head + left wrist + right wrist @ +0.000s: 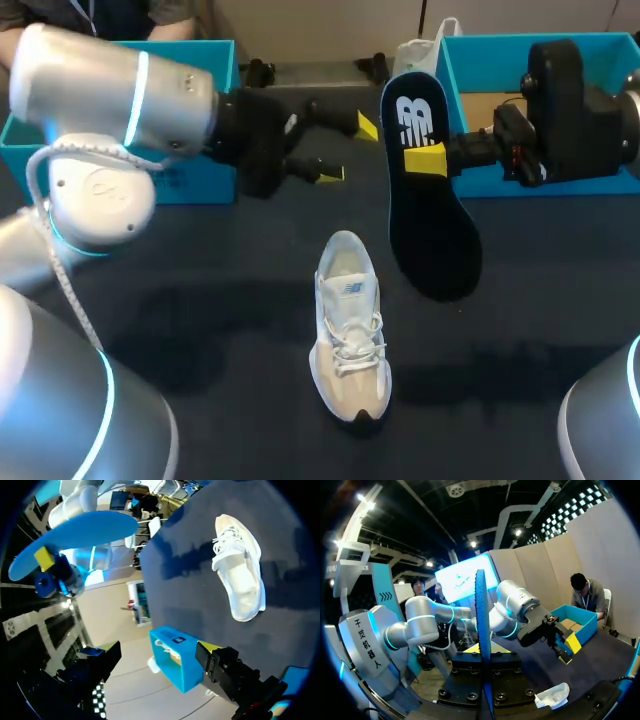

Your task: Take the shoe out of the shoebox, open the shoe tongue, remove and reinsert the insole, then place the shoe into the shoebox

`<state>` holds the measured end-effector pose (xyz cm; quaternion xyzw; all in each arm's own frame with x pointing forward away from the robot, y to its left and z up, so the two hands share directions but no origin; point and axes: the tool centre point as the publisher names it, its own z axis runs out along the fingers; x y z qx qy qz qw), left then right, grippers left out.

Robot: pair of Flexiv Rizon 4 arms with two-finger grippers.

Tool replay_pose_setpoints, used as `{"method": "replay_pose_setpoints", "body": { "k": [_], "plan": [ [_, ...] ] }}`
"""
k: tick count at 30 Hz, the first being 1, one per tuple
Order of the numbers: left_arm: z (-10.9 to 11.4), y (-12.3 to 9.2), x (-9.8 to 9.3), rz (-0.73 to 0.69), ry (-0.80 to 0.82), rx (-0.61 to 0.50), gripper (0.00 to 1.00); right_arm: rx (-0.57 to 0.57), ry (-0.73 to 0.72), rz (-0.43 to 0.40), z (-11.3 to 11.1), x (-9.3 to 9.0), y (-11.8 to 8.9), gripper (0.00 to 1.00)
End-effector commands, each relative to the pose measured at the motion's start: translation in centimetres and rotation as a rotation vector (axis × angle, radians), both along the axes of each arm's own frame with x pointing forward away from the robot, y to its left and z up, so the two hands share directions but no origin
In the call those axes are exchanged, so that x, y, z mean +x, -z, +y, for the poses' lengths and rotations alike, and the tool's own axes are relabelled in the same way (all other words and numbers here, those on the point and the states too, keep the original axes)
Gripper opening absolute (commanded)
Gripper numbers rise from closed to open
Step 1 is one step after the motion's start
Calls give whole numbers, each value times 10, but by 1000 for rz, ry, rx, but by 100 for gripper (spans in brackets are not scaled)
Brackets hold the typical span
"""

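Note:
A white and beige shoe [350, 325] lies on the dark table, toe toward me; in the left wrist view the shoe [240, 575] is ahead of the fingers. My right gripper [425, 158] is shut on the dark insole [430, 200], holding it up in the air on edge above the table. In the right wrist view the insole [481, 625] stands edge-on between the fingers of the right gripper [484, 662]. My left gripper [346, 150] hangs open and empty just left of the insole. From the left wrist, the left gripper [160, 667] is wide open, and the insole's blue underside [75, 532] shows.
One blue shoebox [195, 110] stands at the back left, behind my left arm. A second blue box [470, 100] stands at the back right, with crumpled white paper [420, 55] beside it.

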<state>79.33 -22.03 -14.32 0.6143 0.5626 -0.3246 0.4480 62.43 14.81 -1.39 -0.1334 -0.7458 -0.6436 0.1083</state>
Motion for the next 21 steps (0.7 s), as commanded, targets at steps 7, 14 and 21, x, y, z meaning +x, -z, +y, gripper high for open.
{"method": "replay_pose_setpoints", "body": {
  "k": [7,14,21],
  "plan": [
    [12,-15,3,26,48,-365,100,27,-16,69,-8,35,6,0],
    [17,-27,6,49,60,-429,100,76,-7,157,-20,76,19,0],
    [18,-28,6,55,69,-437,100,61,51,227,-24,89,29,0]
  ]
}}
